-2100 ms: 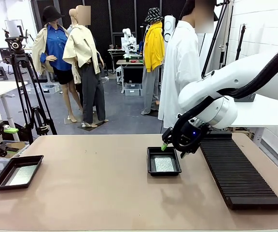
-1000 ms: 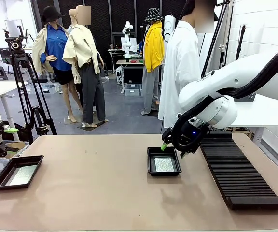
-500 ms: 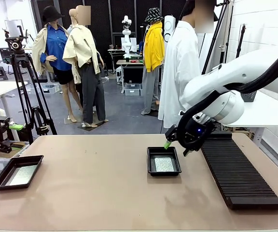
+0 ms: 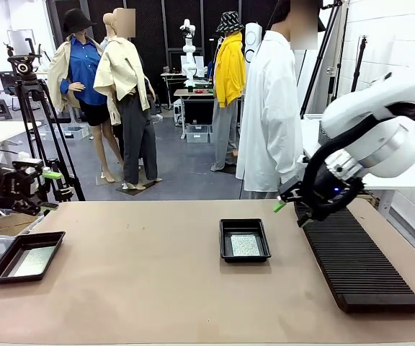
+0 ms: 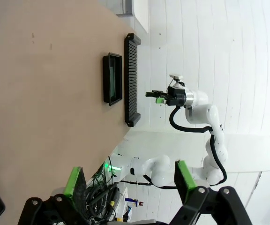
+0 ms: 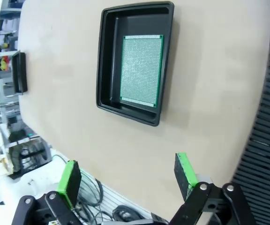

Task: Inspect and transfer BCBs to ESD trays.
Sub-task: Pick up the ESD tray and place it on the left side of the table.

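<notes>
Two black ESD trays lie on the tan table. The centre tray holds a green BCB, and the right wrist view shows that tray and its BCB from above. The left tray holds a board that reads pale under glare. My right gripper hangs open above the table between the centre tray and the rack, its green pads wide apart and empty. My left gripper is open and empty above the table's left edge, behind the left tray; its pads stand apart.
A long black ribbed rack runs along the right side of the table. A mannequin in a white shirt stands beyond the far edge behind the centre tray. A camera tripod stands beyond the left corner. Bare tabletop lies between the trays.
My right gripper has lifted and moved right, away from the centre tray toward the rack. My left gripper has risen and moved right into fuller view. Both boards stay put.
</notes>
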